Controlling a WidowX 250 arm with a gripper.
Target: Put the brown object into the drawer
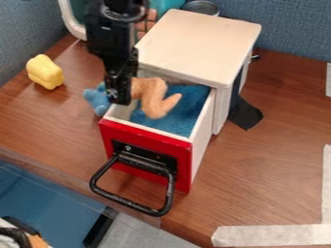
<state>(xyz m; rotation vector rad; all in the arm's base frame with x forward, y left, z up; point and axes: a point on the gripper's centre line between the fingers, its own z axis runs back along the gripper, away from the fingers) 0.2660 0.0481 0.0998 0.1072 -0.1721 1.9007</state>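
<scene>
Blue-grey panels (294,29) stand behind a brown wood bench (278,164) with pale tape (265,236) at its front right. The black gripper (120,96) partly hides one brown object (155,99) and one blue toy (97,99); whether it is gripping anything, I cannot tell. The brown object is at the open drawer's (145,139) left side. One yellow block (44,71) sits near the bench's back left edge.
</scene>
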